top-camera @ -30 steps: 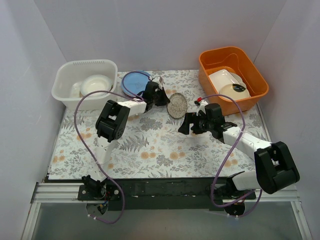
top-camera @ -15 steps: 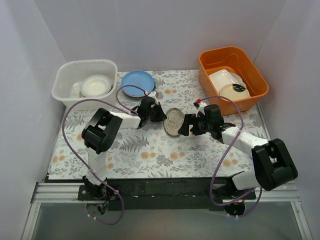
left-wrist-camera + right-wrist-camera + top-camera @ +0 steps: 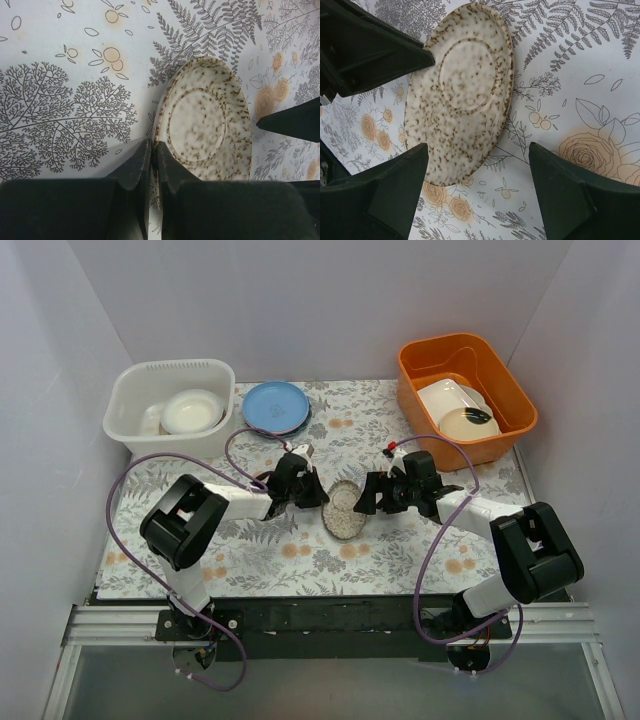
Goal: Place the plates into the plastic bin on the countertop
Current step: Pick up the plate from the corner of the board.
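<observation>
At the far left, the translucent white rectangular plastic bin is sitting on the pale grey fern-printed countertop, and a round white dish is lying inside it. Just to the right of the bin, a round blue plate is lying flat on the countertop, outside the bin.

Nearer the middle, the left gripper is reaching in from the left and clamping its two black fingers tightly on the rim of an oval cream plate with brown speckles. In the left wrist view, the rim is wedged in the narrow slit between the fingers. The speckled plate is tilting with its upper side and round off-centre ring facing the cameras. It is well apart from the bin, and whether its lower edge is touching the countertop cannot be told.

From the right, the right gripper is facing the same plate with its jaws spread wide. In the right wrist view, one finger is sitting just at the plate's edge while the other finger is standing clear of it over the printed surface. It is not gripping the plate.

At the far right, an orange rectangular plastic tub is holding a white rectangular dish and a cream round dish with a black blob.
</observation>
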Robot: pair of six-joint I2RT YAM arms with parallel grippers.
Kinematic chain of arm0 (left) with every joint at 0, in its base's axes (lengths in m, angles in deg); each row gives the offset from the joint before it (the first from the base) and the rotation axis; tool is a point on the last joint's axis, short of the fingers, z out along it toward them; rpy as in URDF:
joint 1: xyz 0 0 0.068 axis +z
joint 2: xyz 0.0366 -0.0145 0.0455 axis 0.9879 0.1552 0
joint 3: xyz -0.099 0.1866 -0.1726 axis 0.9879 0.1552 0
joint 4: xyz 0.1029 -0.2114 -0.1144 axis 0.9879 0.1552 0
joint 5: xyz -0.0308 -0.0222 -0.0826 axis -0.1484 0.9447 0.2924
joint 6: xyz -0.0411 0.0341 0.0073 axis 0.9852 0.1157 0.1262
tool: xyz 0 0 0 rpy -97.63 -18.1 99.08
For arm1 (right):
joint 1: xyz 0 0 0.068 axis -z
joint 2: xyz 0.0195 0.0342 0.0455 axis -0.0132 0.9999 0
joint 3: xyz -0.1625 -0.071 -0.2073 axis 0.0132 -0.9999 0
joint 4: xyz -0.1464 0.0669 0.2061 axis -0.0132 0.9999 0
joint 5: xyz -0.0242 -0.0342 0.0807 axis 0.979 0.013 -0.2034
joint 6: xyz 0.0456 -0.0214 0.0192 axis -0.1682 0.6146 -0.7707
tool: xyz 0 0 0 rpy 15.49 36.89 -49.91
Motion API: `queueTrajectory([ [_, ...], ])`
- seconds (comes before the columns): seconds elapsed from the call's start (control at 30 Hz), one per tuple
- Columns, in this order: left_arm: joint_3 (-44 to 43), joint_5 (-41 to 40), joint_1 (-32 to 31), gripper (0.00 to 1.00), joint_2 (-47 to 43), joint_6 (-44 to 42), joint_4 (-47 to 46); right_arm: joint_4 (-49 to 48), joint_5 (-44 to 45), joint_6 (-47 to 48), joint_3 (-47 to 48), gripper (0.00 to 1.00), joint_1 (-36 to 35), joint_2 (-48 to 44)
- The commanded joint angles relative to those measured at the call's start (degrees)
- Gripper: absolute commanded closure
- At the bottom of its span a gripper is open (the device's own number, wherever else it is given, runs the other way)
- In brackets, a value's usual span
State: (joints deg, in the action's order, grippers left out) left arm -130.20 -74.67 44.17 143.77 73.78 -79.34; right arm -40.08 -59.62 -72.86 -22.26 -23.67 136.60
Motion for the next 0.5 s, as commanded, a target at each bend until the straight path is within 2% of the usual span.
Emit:
queueTrajectory([
  [0.0, 0.6, 0.0, -0.8, 1.0, -3.9, 0.9, 1.0, -2.5, -0.9, -0.3, -0.1, 0.12, 0.2, -1.2],
  [0.47, -1.3, -0.8, -0.9, 1.0, -7.3, -1.0, 3.5, -0.1, 1.7, -0.4, -1.2, 0.12, 0.2, -5.3],
])
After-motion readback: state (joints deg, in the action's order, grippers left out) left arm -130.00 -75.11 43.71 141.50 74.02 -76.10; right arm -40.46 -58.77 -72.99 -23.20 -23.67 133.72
